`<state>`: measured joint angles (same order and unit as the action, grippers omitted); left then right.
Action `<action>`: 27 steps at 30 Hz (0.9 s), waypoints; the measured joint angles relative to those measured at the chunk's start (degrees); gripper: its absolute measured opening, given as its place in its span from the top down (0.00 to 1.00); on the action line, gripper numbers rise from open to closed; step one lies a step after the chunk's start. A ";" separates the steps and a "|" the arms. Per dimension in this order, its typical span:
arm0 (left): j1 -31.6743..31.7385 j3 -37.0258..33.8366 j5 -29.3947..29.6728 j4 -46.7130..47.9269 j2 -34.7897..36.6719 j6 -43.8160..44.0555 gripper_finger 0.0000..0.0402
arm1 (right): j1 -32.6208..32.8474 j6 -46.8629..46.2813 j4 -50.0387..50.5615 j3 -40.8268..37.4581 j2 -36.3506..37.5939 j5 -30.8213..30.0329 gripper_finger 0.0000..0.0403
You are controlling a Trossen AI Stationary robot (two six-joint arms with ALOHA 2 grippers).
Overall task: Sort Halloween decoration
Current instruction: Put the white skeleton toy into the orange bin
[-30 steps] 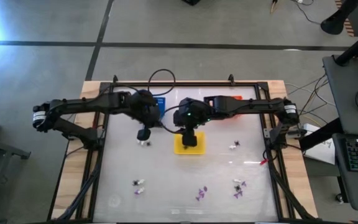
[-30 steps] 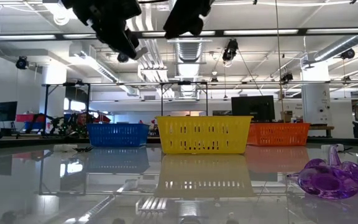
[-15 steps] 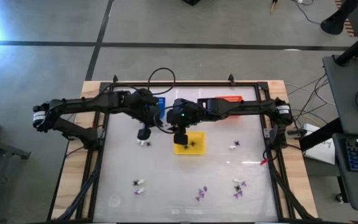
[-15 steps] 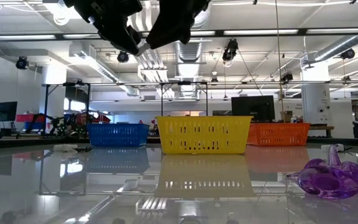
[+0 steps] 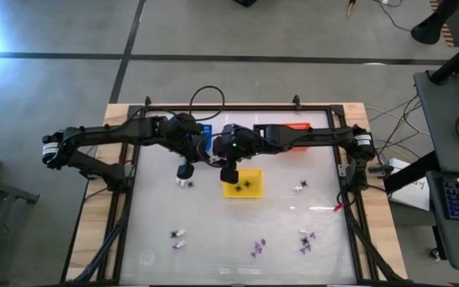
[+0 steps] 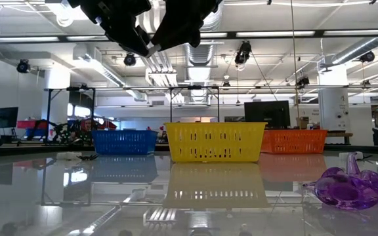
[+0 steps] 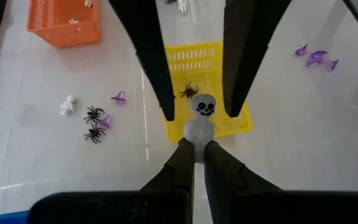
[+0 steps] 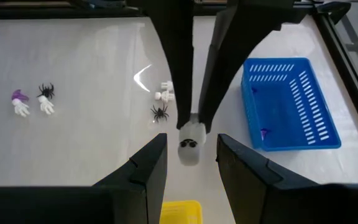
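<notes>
On the white table [image 5: 213,255], the left gripper [image 7: 194,149] pinches a small white skeleton figure [image 7: 199,118] between the right gripper's [image 8: 191,152] spread fingers. Just below sits the yellow basket [image 7: 232,121] with a black spider [image 7: 188,91]; the blue basket [image 8: 291,106] beside holds a purple trinket [image 8: 263,133].

Both dark arms reach inward from opposite sides and meet near the middle, raised well above the table. The left gripper [image 5: 185,171] has its fingers pinched together, tip pointing toward the right gripper [image 5: 229,174], just beside it. The right gripper's fingers [image 8: 143,167] stand apart, facing the left gripper's closed tip head-on.
</notes>
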<state>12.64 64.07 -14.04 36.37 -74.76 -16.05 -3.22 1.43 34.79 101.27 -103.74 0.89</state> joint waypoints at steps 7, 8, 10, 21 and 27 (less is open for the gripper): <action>0.00 -0.01 -0.01 -1.96 0.00 0.02 1.00 | -0.52 -0.85 0.09 -0.33 0.02 0.00 0.68; 0.00 0.00 -0.02 -1.98 0.00 0.02 1.00 | -0.64 -0.87 0.09 -0.37 0.01 0.01 0.68; 0.00 0.00 0.00 -2.24 -0.04 0.02 1.00 | -0.86 -1.04 0.11 -0.42 0.01 0.02 0.69; 0.04 -0.02 0.26 -2.52 -0.09 0.02 1.00 | -1.55 -1.54 0.59 -0.42 0.02 0.85 0.88; 0.47 -0.04 1.29 -2.93 -0.09 0.01 1.00 | -1.60 -1.93 0.50 -0.44 0.02 0.41 0.95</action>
<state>13.11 64.03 -12.75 33.44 -74.85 -16.04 -4.82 -0.50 35.29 100.84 -103.72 1.30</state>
